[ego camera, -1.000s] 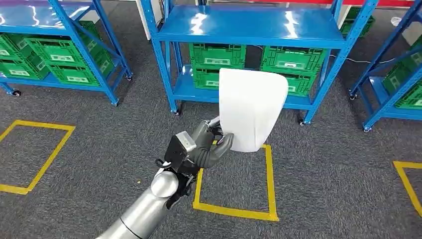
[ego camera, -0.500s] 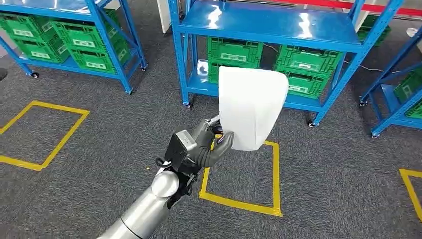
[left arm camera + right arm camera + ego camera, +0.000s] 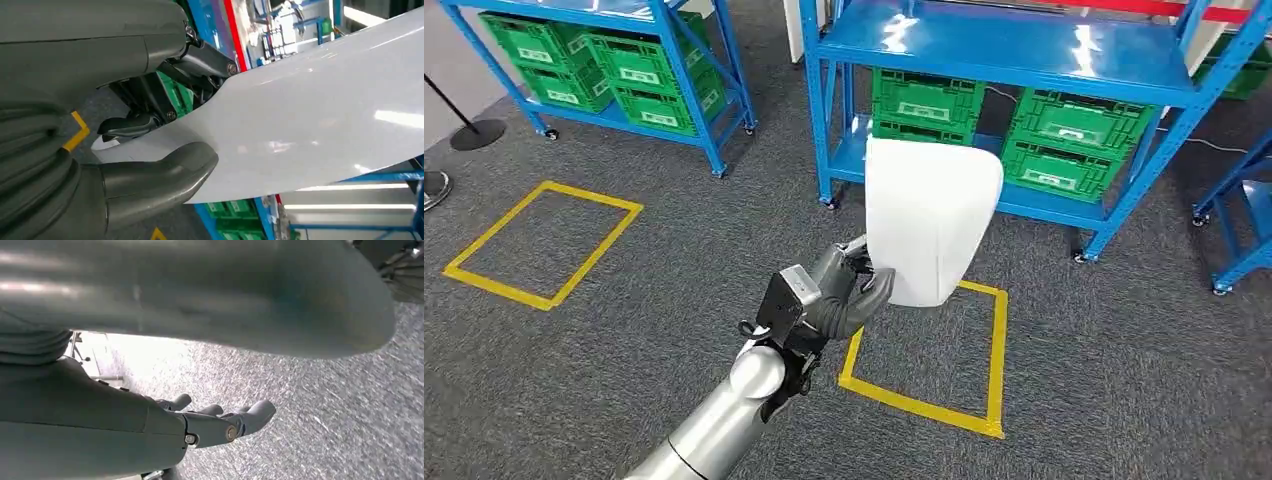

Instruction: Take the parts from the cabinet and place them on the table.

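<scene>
The white labels on the green crates (image 3: 929, 100) are too small to read.

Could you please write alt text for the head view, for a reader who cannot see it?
The robot's left hand grips a white curved panel by its lower edge, above grey carpet marked with a yellow tape square. Blue shelving racks holding green crates stand beyond.
</scene>
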Controlling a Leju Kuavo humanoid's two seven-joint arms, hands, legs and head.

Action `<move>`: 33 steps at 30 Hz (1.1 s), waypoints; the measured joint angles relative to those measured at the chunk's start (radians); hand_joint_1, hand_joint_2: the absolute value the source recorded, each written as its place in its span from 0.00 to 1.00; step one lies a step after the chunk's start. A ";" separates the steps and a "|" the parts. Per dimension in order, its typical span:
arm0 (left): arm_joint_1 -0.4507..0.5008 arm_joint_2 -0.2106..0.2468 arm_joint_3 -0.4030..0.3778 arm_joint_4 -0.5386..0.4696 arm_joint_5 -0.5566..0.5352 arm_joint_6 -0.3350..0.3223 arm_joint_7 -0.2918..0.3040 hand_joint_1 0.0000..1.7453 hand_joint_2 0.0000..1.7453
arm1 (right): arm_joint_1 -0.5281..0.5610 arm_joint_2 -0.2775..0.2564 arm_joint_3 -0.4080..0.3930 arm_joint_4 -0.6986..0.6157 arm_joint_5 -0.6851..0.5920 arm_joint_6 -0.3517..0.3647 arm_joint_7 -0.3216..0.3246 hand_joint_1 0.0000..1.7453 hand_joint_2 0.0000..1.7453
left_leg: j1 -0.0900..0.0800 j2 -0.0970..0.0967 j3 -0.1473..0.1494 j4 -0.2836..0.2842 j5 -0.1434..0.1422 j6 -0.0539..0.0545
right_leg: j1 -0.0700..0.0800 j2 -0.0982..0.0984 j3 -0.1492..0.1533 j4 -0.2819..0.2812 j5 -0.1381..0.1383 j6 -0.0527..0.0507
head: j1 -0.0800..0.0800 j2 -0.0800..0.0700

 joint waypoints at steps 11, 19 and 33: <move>-0.002 -0.003 0.000 0.009 0.000 0.000 -0.002 1.00 1.00 | -0.002 0.001 0.000 0.000 -0.010 0.002 -0.010 0.00 0.00 | -0.002 0.032 0.176 -0.318 0.137 0.055 | -0.002 -0.040 0.001 0.016 -0.009 0.056 | 0.004 0.000; 0.002 -0.008 0.000 0.019 0.000 0.001 -0.002 1.00 1.00 | 0.007 0.001 0.000 0.000 -0.011 0.002 -0.010 0.00 0.00 | -0.010 -0.073 0.150 -0.302 0.152 0.067 | 0.007 0.054 -0.032 0.114 -0.033 0.038 | 0.011 0.000; 0.006 0.001 0.000 0.019 0.000 0.002 -0.002 1.00 1.00 | 0.009 0.004 -0.002 0.000 0.011 0.006 -0.064 0.00 0.00 | 0.010 0.011 0.028 -0.077 0.082 -0.003 | 0.002 -0.039 0.019 -0.010 -0.005 -0.002 | 0.000 0.000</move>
